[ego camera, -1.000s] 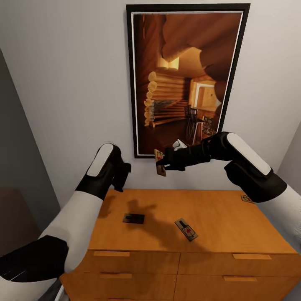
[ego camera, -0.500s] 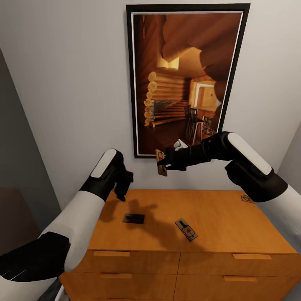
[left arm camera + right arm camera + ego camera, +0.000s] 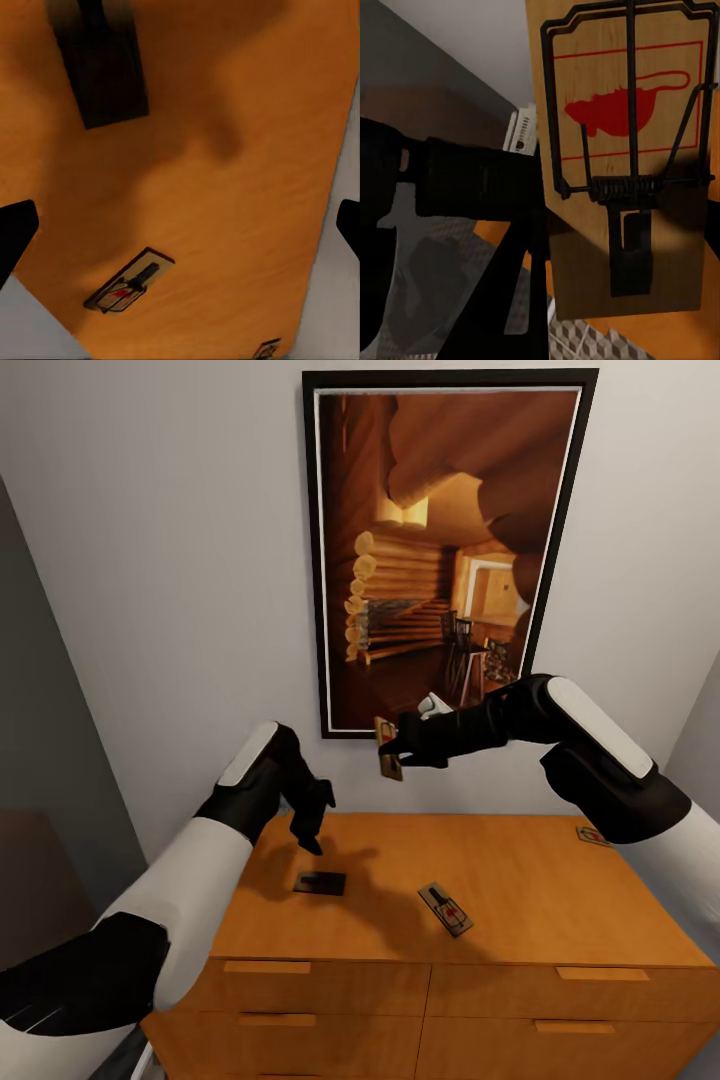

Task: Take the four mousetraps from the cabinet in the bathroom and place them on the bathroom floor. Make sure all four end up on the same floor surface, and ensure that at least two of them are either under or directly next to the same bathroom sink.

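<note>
right gripper (image 3: pixel 398 748): clamped on a trap (image 3: pixel 386 747), held up in front of the painting (image 3: pixel 447 550), well above the cabinet (image 3: pixel 520 880)
left gripper (image 3: pixel 312 830): fingers spread wide, nothing in them, hanging just above the dark trap (image 3: pixel 320 882)
other traps: one (image 3: pixel 446 909) at 3 o'clock of the dark one, another (image 3: pixel 591 835) at the top's far right edge

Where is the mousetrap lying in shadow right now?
In the head view the dark shadowed mousetrap lies on the cabinet top's left part, just below the left tool.
</note>
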